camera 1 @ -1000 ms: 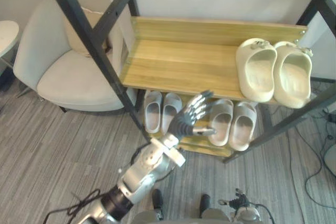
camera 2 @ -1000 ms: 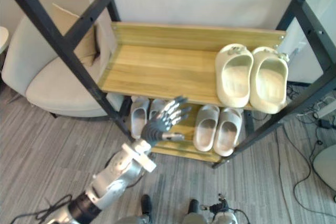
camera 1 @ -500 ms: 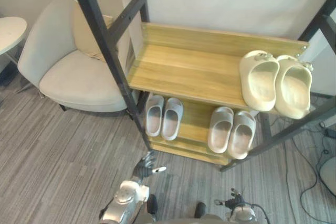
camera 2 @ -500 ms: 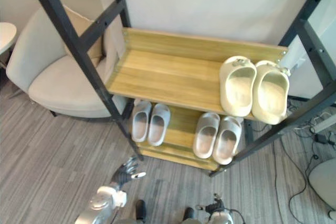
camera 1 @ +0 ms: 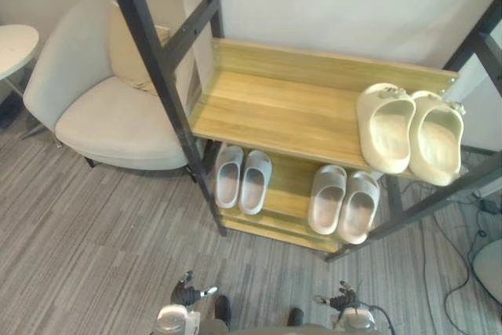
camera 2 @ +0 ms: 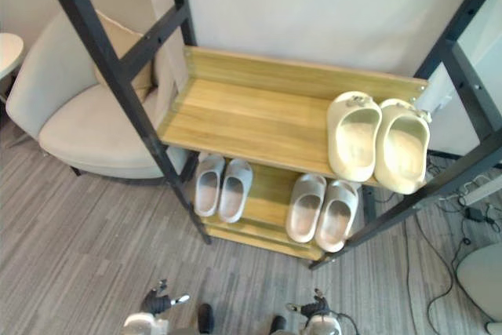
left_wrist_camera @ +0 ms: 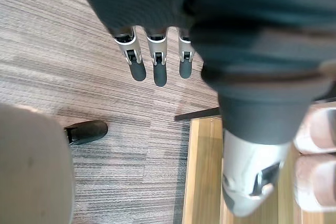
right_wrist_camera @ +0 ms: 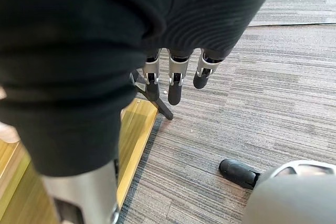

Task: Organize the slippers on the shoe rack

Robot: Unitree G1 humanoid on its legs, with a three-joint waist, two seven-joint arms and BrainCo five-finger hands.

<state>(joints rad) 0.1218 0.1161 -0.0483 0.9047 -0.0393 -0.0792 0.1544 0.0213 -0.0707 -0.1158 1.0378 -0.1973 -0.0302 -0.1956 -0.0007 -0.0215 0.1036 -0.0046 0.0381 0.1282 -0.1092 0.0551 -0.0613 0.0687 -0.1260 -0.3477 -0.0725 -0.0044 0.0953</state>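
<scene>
Fingers (left_wrist_camera: 153,64) of left hand (camera 1: 188,296) straight and loosely spread, holding nothing. Fingers (right_wrist_camera: 175,80) of right hand (camera 1: 339,301) likewise straight, loosely spread and empty. Hang low at the near edge of the scene, left hand to the left and right hand to the right, both over grey floor (camera 1: 94,233), near the rack's foot but touching none of it.

Beyond them, rack (camera 1: 159,76) of black posts with two wooden shelves. On top shelf (camera 1: 274,107), at its right end: cream slippers (camera 1: 384,127), side by side and touching, lying lengthwise near to far, the right one just beside the right post. Left and middle of that shelf bare wood.

On lower shelf (camera 1: 289,186), partly under the top one: left pale pair (camera 1: 241,180) close to the left post, its two slippers side by side and touching; right pale pair (camera 1: 343,200) set the same way, well apart from the left pair, with bare wood between.

Left of the rack and just beside it: pale chair (camera 1: 102,107) on the floor.
</scene>
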